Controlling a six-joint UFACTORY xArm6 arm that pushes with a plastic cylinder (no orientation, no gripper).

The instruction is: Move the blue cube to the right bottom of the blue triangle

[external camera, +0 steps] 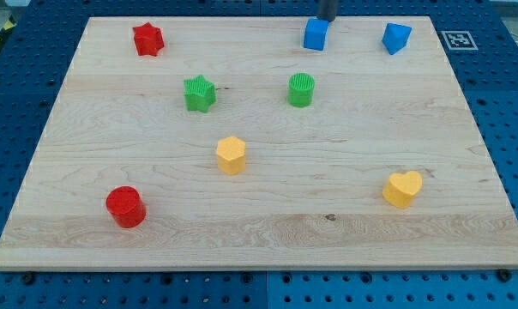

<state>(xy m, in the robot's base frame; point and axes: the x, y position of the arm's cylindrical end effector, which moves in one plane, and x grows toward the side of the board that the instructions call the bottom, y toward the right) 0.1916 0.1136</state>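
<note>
End effector tip [326, 20] touching upright blue cube [316, 35] top edge; blue triangle [396, 38] right.

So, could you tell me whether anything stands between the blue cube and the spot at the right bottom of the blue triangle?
Nothing visible does. The blue cube sits left of the blue triangle near the view's top, with bare board below and right of the triangle. The green cylinder lies lower left, off that path. My tip is right behind the cube.
</note>
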